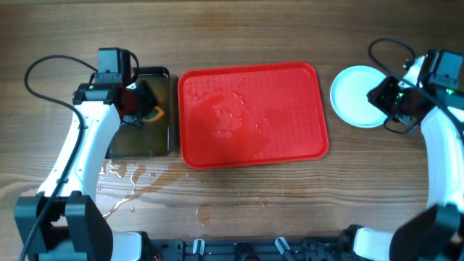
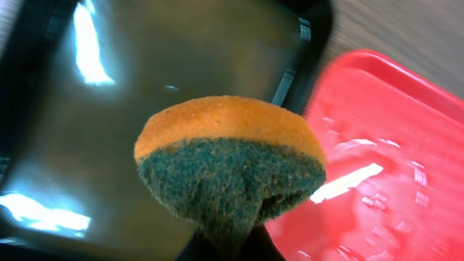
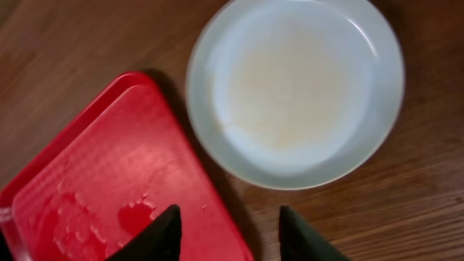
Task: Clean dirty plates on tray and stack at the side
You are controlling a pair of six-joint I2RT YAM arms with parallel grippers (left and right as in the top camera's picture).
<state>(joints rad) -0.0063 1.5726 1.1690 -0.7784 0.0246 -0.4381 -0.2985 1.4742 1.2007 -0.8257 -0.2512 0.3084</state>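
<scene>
The pale blue-white round plates (image 1: 355, 96) lie just beside the bare red rectangular plastic tray (image 1: 250, 116). An orange-and-green sponge (image 2: 228, 156) is clamped in the left gripper (image 2: 226, 250) above the black tray (image 2: 43, 145); the right gripper (image 3: 230, 233) is parted. Stacking is judged done; sponge release is called for

Left arm (image 1: 85, 138), right arm (image 1: 444, 141): white links, black joints. Black cable (image 1: 27, 76) loops at each wrist. Green LED (image 1: 396, 90) on right. Right gripper (image 3: 228, 209): black fingers.
</scene>
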